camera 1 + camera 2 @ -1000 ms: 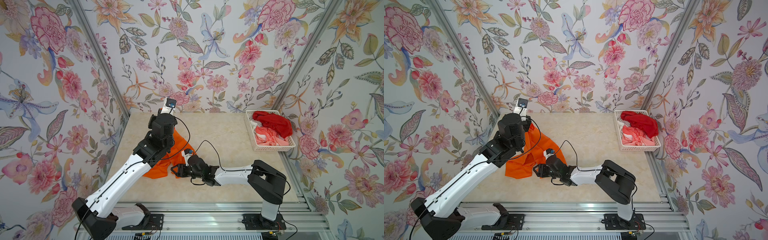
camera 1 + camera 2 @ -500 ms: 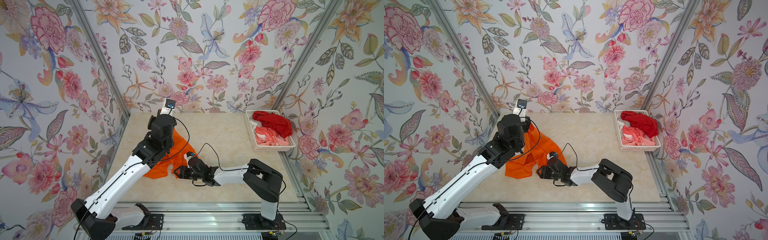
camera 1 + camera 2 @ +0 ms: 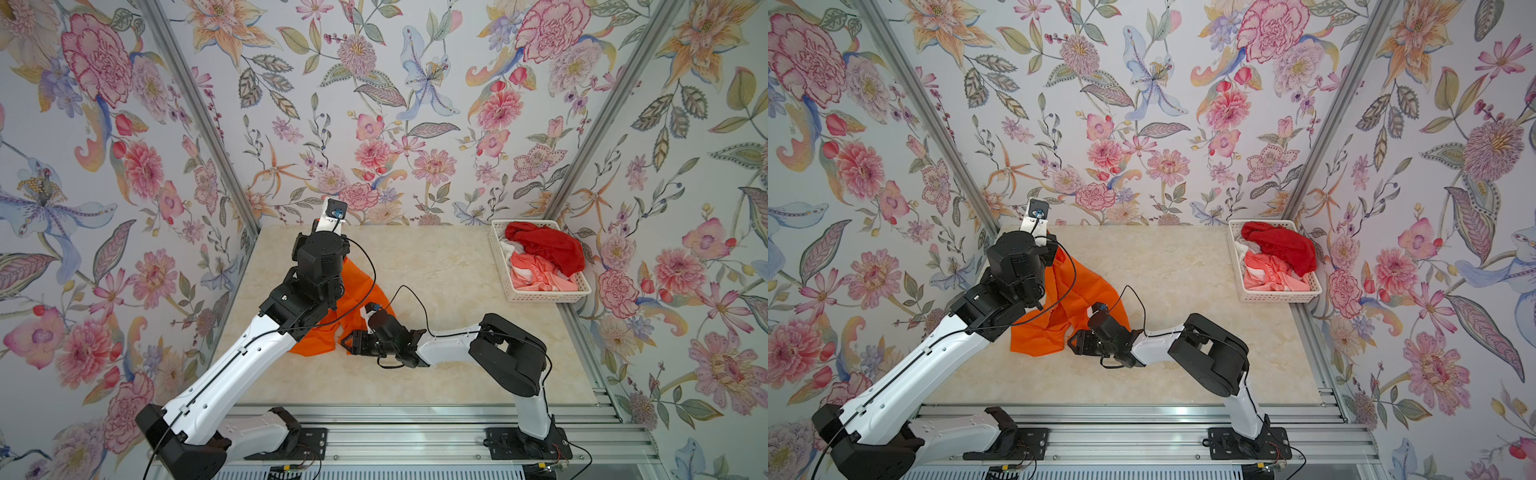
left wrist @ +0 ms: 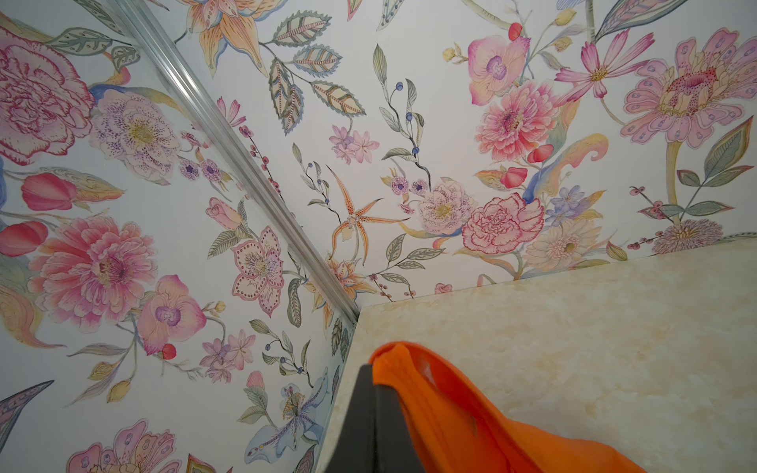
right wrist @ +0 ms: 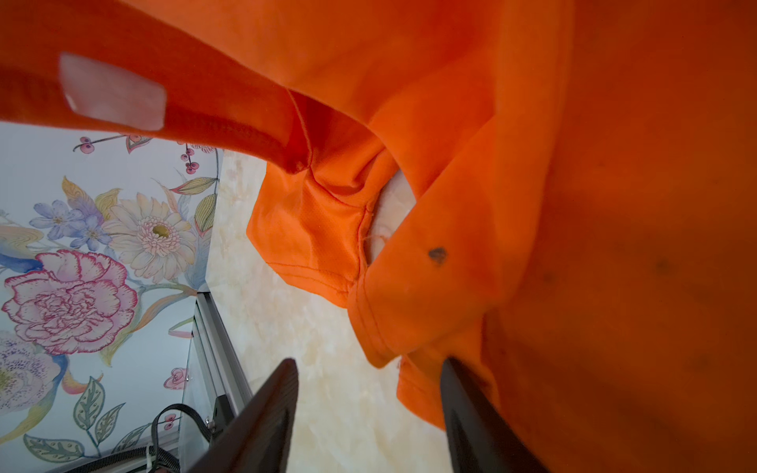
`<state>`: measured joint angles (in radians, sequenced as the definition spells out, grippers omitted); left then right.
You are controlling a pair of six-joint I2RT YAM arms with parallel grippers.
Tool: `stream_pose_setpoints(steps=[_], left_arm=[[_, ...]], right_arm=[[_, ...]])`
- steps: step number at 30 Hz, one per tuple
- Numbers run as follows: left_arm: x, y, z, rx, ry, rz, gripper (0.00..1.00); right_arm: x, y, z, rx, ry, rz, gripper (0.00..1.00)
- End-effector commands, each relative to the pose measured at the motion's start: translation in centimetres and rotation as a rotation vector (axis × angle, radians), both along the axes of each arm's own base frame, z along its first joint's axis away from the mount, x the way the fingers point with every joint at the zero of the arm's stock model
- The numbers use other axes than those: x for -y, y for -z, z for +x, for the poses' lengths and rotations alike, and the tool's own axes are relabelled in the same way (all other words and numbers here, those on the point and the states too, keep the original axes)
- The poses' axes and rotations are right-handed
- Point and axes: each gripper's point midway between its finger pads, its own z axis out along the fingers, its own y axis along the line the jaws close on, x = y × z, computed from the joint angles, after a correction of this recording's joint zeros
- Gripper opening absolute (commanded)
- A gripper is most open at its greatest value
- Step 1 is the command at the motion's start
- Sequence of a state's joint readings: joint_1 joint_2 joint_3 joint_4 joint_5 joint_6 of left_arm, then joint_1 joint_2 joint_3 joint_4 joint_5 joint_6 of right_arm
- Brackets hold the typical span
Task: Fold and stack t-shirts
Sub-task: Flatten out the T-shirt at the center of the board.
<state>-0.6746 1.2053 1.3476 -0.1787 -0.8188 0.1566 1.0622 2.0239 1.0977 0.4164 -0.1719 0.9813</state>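
Note:
The bright orange t-shirt (image 3: 353, 282) hangs from my left gripper (image 4: 375, 368), which is shut on a bunched edge of it above the table's far left corner. The rest of the shirt trails down onto the table (image 3: 436, 270) in crumpled folds. Its white neck label (image 5: 112, 92) shows in the right wrist view. My right gripper (image 3: 347, 343) lies low at the shirt's near edge, open, and the cloth's hem (image 5: 381, 327) sits by one finger with bare table between the two. A deep red t-shirt (image 3: 544, 245) and a coral-pink-and-white one (image 3: 536, 274) lie in the basket.
The white slotted basket (image 3: 540, 296) stands at the table's far right corner against the wall. Flowered walls close in the table on the left, back and right. A metal rail (image 3: 395, 415) runs along the front edge, carrying both arm bases.
My right gripper has come down at the orange shirt's near edge, its jaws narrowing slightly. The left gripper still holds the shirt up in about the same place.

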Motion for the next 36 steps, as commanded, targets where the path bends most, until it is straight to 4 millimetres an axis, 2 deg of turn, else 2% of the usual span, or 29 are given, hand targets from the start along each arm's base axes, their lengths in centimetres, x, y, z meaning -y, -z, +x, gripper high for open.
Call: stream_pose_setpoints(steps=[1, 5, 11, 18, 24, 30, 32, 35, 36], left_arm=[[-0.2, -0.4, -0.5, 0.019, -0.005, -0.019, 0.0], [-0.2, -0.3, -0.6, 0.019, -0.002, -0.021, 0.0], [-0.4, -0.3, -0.8, 0.021, -0.005, -0.023, 0.0], [-0.3, -0.3, -0.8, 0.02, -0.004, -0.024, 0.0], [-0.2, -0.1, -0.6, 0.015, -0.005, -0.017, 0.0], [-0.1, 0.2, -0.4, 0.009, -0.004, -0.013, 0.0], [-0.1, 0.2, -0.4, 0.009, -0.005, -0.015, 0.0], [-0.1, 0.3, -0.4, 0.008, -0.005, -0.013, 0.0], [-0.1, 0.3, -0.4, 0.007, -0.006, -0.012, 0.0]], right_arm=[[-0.1, 0.1, 0.8, 0.033, 0.007, -0.004, 0.58], [0.3, 0.7, 1.5, 0.026, 0.024, -0.013, 0.58], [2.1, 1.1, 3.4, 0.035, 0.083, -0.023, 0.58], [0.5, 1.7, 4.1, 0.023, 0.041, -0.018, 0.57], [-1.7, 1.0, 2.8, 0.03, -0.022, 0.006, 0.56], [-1.6, 0.0, 3.0, 0.088, -0.02, -0.018, 0.55], [-1.6, -0.1, 3.1, 0.097, -0.02, -0.022, 0.49], [-1.8, -0.1, 3.2, 0.109, -0.027, -0.04, 0.25], [-1.8, 0.0, 3.3, 0.114, -0.027, -0.047, 0.22]])
